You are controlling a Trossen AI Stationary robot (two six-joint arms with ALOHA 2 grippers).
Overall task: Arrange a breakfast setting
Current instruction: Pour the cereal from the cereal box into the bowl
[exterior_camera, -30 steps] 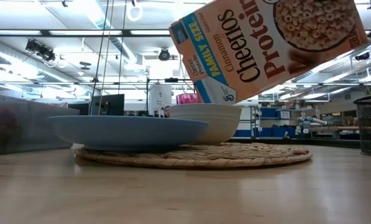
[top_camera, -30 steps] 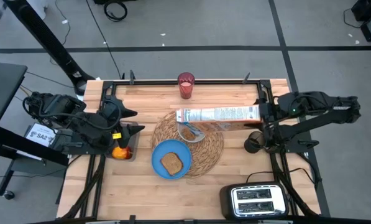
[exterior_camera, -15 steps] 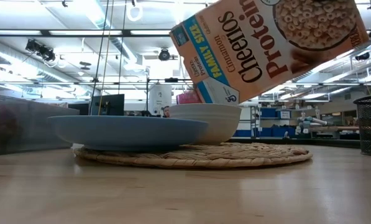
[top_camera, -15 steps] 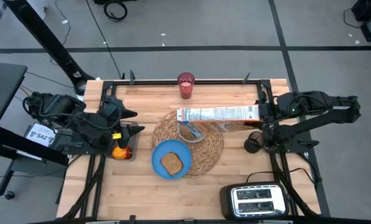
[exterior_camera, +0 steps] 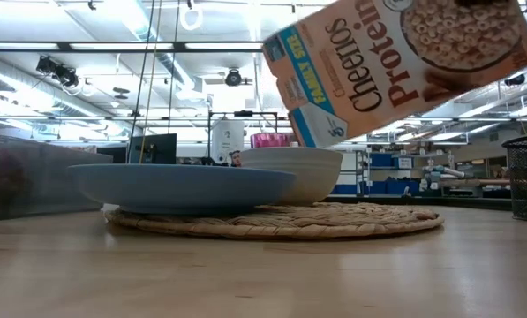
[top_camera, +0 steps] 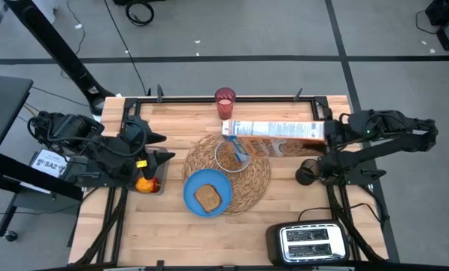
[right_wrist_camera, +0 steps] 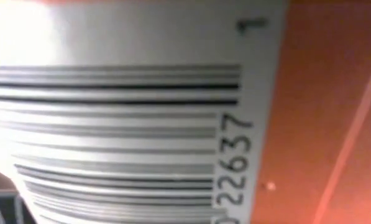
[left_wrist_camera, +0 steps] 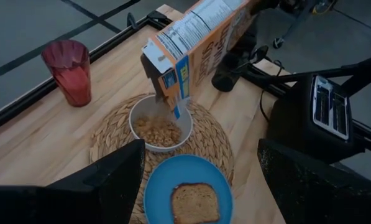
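Note:
The orange Cheerios box (top_camera: 273, 132) hangs tilted in the air, its open top end (left_wrist_camera: 163, 65) low over the small white bowl (left_wrist_camera: 160, 127), which holds cereal. My right gripper (top_camera: 328, 134) is shut on the box's other end. The bowl sits on the round woven placemat (top_camera: 256, 181), and the blue plate (top_camera: 198, 184) with the toast slice (top_camera: 207, 197) rests partly on the mat's near edge. The translucent red cup (top_camera: 225, 102) stands at the far edge. The apple (top_camera: 146, 183) lies by my left gripper (top_camera: 160, 147), which is open and empty at the table's left. The spoon does not show. My right gripper holds the Cheerios box at its closed bottom end (top_camera: 319, 133), coming level from the table's right. The box fills the right wrist view with its barcode (right_wrist_camera: 123, 124), so the fingers do not show. The box is lifted clear and slants down toward the bowl.
The black-and-silver toaster (top_camera: 308, 242) stands at the near right corner. A black wire-mesh cup is right of the placemat. Bare wood lies at the near left and between the cup and the mat.
My right gripper has drawn the Cheerios box toward the table's right edge and a little toward the far edge. The box stays tilted, and its open end has moved back from over the bowl's left side toward the bowl's middle.

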